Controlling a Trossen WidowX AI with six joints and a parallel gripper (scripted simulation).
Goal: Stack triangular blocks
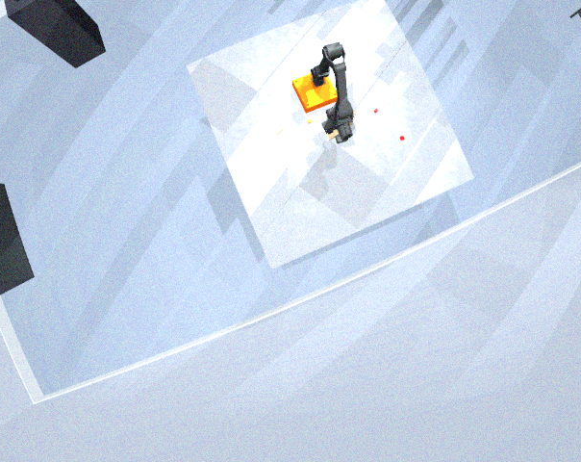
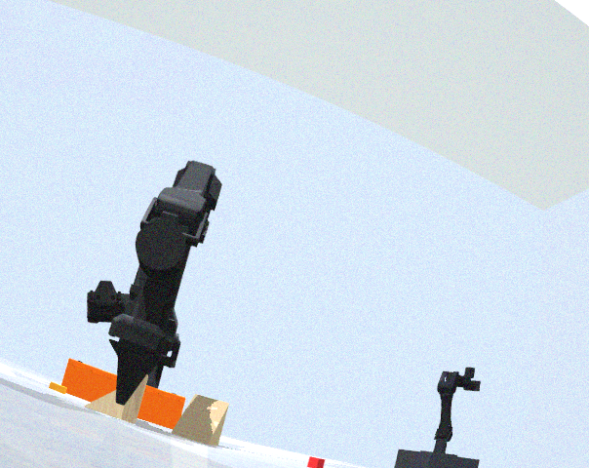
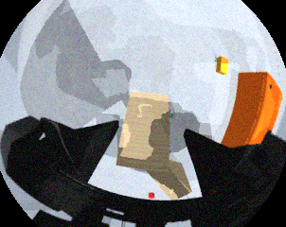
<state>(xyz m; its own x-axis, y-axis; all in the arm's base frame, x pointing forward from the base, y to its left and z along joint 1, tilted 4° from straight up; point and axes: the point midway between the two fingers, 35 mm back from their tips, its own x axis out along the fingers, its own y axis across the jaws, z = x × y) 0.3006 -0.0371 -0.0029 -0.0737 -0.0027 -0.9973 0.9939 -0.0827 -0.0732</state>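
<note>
My gripper point(image 1: 338, 135) point(image 2: 126, 398) point(image 3: 152, 128) is open and low over the table. One tan triangular block point(image 1: 332, 135) point(image 2: 137, 400) point(image 3: 143, 125) stands on the table between the spread fingers, gripped by neither. In the exterior view its sloped face rises from the left, partly behind the near finger. The other tan triangular block point(image 2: 196, 420) point(image 3: 175, 179) stands apart to its right in the exterior view, and at an angle beyond its lower end in the wrist view. The blocks are not stacked. The arm mostly hides the second block in the top view.
The orange base plate point(image 1: 315, 94) point(image 2: 161, 408) point(image 3: 247, 109) is close beside the gripper. A small yellow block point(image 1: 309, 121) point(image 2: 58, 387) point(image 3: 222, 65) lies near it. A small tan piece point(image 1: 279, 132) lies farther left. Two small red objects point(image 1: 375, 110) point(image 1: 401, 138) lie to the right in the top view.
</note>
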